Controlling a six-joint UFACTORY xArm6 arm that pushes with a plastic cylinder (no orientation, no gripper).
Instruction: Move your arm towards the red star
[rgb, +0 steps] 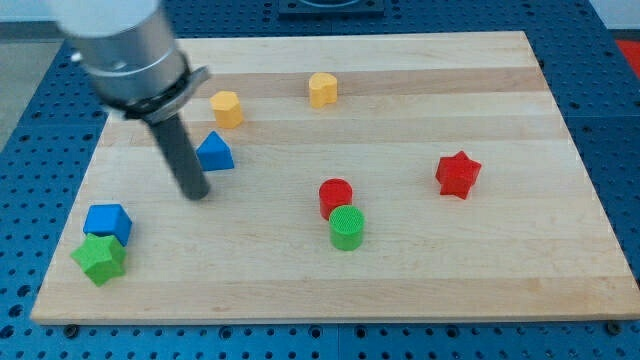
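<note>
No claw on this rig, just my tip (197, 193) on the worktop (400, 270), holding nothing, beside the blue triangle (215, 152), well left of the red star (458, 174).

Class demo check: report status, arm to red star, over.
My tip at view's left, beside blue triangle. Red star far right, untouched. Red cylinder and green cylinder near the path.

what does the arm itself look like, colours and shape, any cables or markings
The arm ends in a wide silver-grey metal cylinder, blurred, at the view's top left. Below it sits a dark collar, then a straight, round, dark grey rod, narrower than the cylinder. My tip is its blunt lower end, just left of the blue triangular block. No cables or markings are visible.
</note>
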